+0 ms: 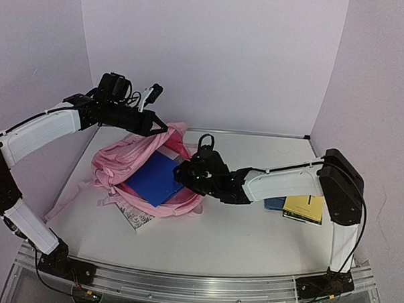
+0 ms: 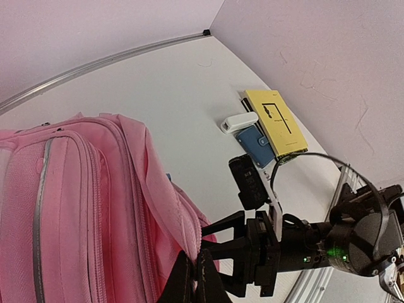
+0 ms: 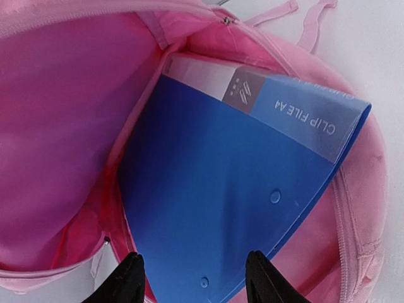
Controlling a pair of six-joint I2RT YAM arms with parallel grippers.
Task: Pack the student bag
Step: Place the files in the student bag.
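Note:
The pink student bag (image 1: 124,163) lies open on the table's left half. A blue clip file (image 1: 154,179) sits partly inside its opening. My left gripper (image 1: 157,127) is shut on the bag's upper flap edge and holds it lifted; in the left wrist view the gripper (image 2: 196,278) pinches the pink fabric (image 2: 126,189). My right gripper (image 1: 187,172) is open just over the file's near corner. In the right wrist view the open gripper (image 3: 196,281) hangs over the blue file (image 3: 233,183), which lies inside the pink bag (image 3: 57,126).
A yellow book (image 1: 304,208) and a small blue case (image 1: 274,203) lie at the right, under my right arm. They also show in the left wrist view, yellow book (image 2: 275,120), blue case (image 2: 257,144), beside a white object (image 2: 240,122). A patterned notebook (image 1: 136,216) sticks out from under the bag.

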